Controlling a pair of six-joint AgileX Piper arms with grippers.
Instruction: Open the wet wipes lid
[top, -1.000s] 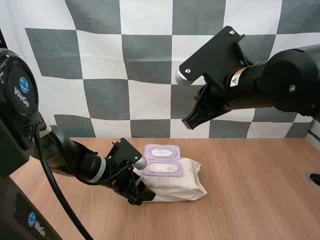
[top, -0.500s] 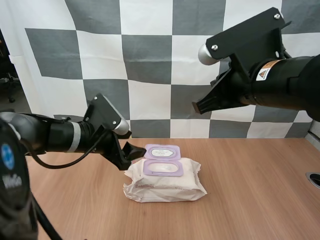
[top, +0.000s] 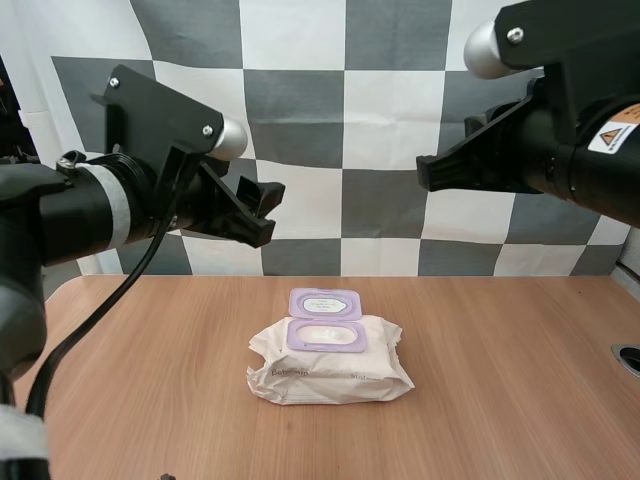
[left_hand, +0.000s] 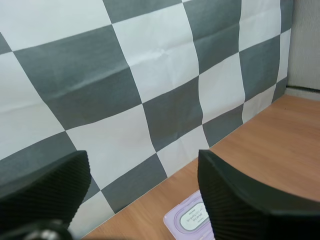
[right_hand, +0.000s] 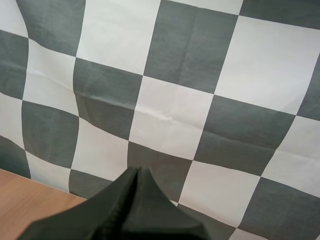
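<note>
— What is the big brown thing?
— That is the desk (top: 520, 400). It is made of wood.
— Where are the claws?
— Both are high up in the air. The left claw (top: 262, 212) hangs above the desk, up and to the left of the pack, and its fingers are wide apart. The right claw (top: 426, 172) is up and to the right, with its fingers pressed together and nothing in them.
— And the pack of wet wipes (top: 330, 368)?
— It lies flat in the middle of the desk, well below both claws. Neither one touches it.
— Its purple lid (top: 324, 303)?
— Flipped open, lying back.
</note>
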